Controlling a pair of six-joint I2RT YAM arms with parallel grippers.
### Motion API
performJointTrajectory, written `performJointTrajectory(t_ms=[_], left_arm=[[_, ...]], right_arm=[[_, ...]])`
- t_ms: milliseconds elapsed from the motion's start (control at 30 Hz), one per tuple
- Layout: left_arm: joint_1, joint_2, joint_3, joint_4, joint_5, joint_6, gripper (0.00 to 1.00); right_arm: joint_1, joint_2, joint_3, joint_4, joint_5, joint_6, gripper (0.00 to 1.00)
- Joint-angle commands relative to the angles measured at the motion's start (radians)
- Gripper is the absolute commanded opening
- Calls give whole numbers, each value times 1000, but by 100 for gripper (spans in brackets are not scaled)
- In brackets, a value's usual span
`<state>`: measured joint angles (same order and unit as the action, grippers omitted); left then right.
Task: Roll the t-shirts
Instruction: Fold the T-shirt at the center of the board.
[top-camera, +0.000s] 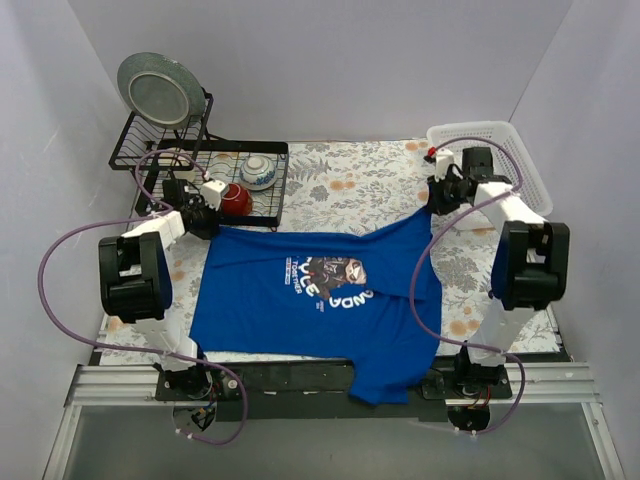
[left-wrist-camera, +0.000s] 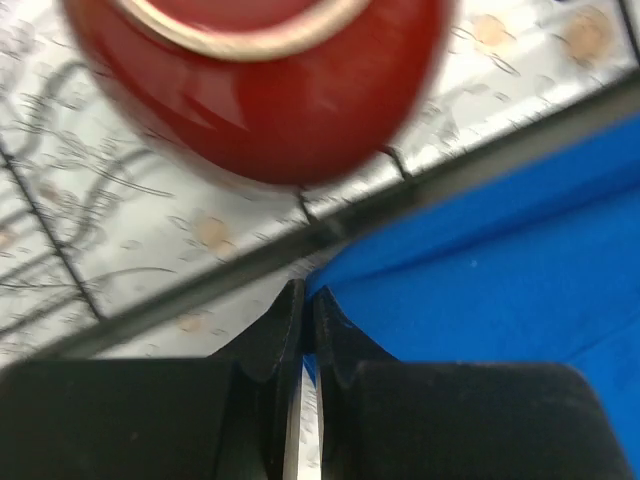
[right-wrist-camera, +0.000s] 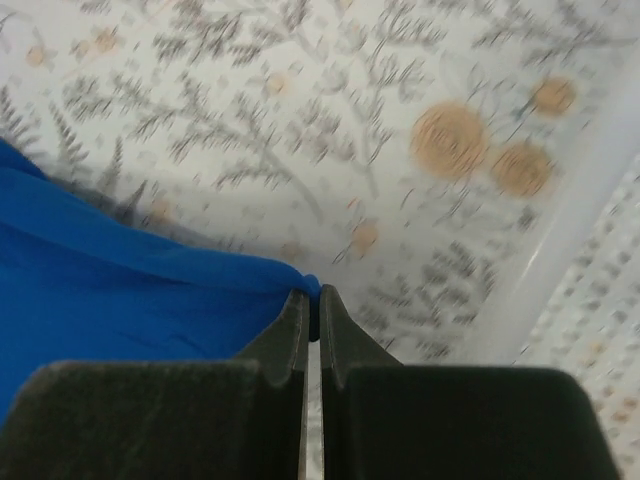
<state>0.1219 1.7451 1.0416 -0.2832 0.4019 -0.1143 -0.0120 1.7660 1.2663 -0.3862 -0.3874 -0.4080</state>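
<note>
T-shirt (top-camera: 300, 300) lies across the bench (top-camera: 370, 170), draping its near edge. Left end effector (top-camera: 207, 222) and right end effector (top-camera: 437, 203) each pinch a far corner. Flattening seems underway; next, lay it taut.

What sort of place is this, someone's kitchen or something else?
Probably a robot test booth dressed up as a home, not a real kitchen: plain white walls box in one floral-clothed table, holding a black wire dish rack and a royal-blue cotton t-shirt, with two white-and-black robot arms bolted on.
</note>
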Motion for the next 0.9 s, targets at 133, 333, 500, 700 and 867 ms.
performJointTrajectory(t_ms=[133,333,500,700,867], left_arm=[[-2,42,58,107,-113,-18,0],[-4,1,52,102,-129,-45,49],[-2,-142,26,53,-114,-73,68],[-2,-383,-84,-66,-49,-71,77],[-5,-513,-210,-160,47,16,76]], right_arm=[[10,222,291,44,81,-49,1],[46,213,298,50,96,-52,37],[47,116,300,12,85,-41,55],[47,-92,135,-98,48,-127,59],[52,-246,-39,-167,-13,-238,60]])
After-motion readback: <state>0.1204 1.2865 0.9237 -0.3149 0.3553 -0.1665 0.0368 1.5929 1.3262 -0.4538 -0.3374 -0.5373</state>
